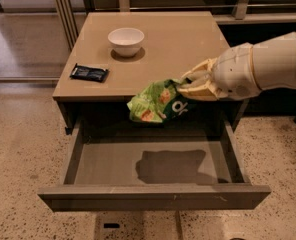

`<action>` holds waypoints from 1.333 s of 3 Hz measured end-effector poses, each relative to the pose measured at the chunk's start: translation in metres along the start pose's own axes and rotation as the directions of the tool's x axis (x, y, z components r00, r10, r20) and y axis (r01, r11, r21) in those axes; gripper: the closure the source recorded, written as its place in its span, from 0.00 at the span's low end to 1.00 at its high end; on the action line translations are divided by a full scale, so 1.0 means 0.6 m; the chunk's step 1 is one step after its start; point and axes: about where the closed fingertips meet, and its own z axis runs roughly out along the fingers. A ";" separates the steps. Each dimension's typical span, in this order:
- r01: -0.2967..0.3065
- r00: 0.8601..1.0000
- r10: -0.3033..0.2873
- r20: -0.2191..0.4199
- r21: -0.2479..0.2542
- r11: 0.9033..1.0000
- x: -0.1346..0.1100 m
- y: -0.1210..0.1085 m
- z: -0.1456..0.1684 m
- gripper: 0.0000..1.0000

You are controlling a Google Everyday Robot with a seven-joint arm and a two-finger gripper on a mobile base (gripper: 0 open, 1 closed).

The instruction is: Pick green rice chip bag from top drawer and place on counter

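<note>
The green rice chip bag (155, 104) hangs in the air, level with the front edge of the counter (178, 44) and above the open top drawer (153, 196). My gripper (185, 86) comes in from the right on a white arm and is shut on the bag's right end. The bag is crumpled, bright green with a white logo and orange spots. Its shadow falls on the drawer's bare grey floor (103, 164).
A white bowl (126, 41) stands on the counter toward the back left. A small flat black packet (89, 73) lies near the counter's left front edge. A speckled floor surrounds the cabinet. Metal posts and a rail stand behind.
</note>
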 end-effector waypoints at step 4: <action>0.153 0.987 -0.160 0.018 0.202 0.967 -0.061 -0.151 -0.073 1.00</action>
